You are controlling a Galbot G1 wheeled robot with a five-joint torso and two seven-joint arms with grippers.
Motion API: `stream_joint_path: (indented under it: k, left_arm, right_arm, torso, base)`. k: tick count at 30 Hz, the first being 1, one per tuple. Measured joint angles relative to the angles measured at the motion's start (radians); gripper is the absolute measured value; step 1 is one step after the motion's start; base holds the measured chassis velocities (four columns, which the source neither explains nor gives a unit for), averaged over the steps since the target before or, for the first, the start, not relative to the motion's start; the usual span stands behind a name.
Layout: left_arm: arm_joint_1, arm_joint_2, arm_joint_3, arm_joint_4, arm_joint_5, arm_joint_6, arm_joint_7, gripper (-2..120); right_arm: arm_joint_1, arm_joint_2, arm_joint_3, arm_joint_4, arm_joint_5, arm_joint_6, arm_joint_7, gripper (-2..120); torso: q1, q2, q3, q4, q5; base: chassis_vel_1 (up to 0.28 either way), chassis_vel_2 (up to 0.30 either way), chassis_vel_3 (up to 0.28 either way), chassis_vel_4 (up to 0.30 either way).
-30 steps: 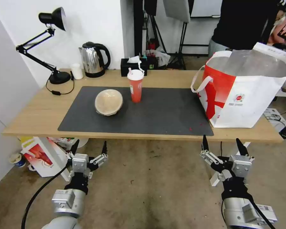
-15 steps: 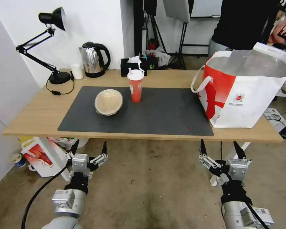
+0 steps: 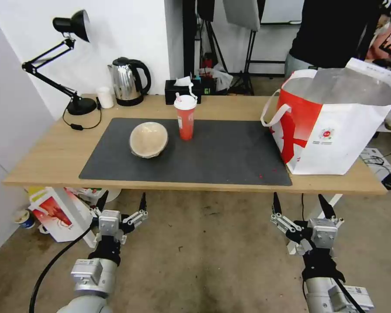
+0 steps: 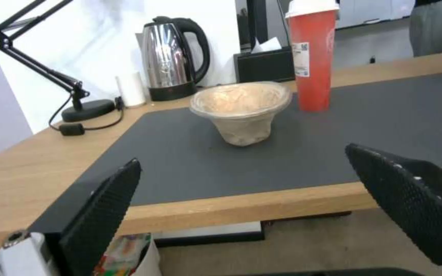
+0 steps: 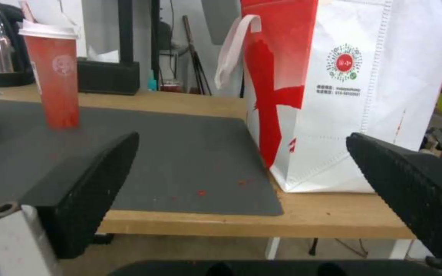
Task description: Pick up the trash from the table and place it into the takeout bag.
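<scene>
Foil-lined takeout bag (image 3: 334,130) gapes; tan bowl (image 3: 148,139), inside unclear.

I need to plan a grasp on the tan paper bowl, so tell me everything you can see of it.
The tan paper bowl looks like pale, crinkled molded paper, with a wide round rim tapering to a narrow base. It stands upright but leans slightly on the dark mat, left of the red cup and apart from it. Whether a clear film or lid covers its mouth is unclear; what is inside cannot be made out. Nothing but the mat touches it.
</scene>
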Motion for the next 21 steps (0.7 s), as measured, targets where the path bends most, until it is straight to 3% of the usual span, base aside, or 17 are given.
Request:
stream_joint_path:
  k: [21]
  left_arm:
    - [0.000,0.000,0.000,0.000,0.000,0.000,0.000,100]
  right_arm:
    - [-0.010,-0.003,0.005,-0.004,-0.009,-0.003,-0.012,100]
  torso:
    - [0.000,0.000,0.000,0.0000,0.0000]
  base:
    - [0.000,0.000,0.000,0.000]
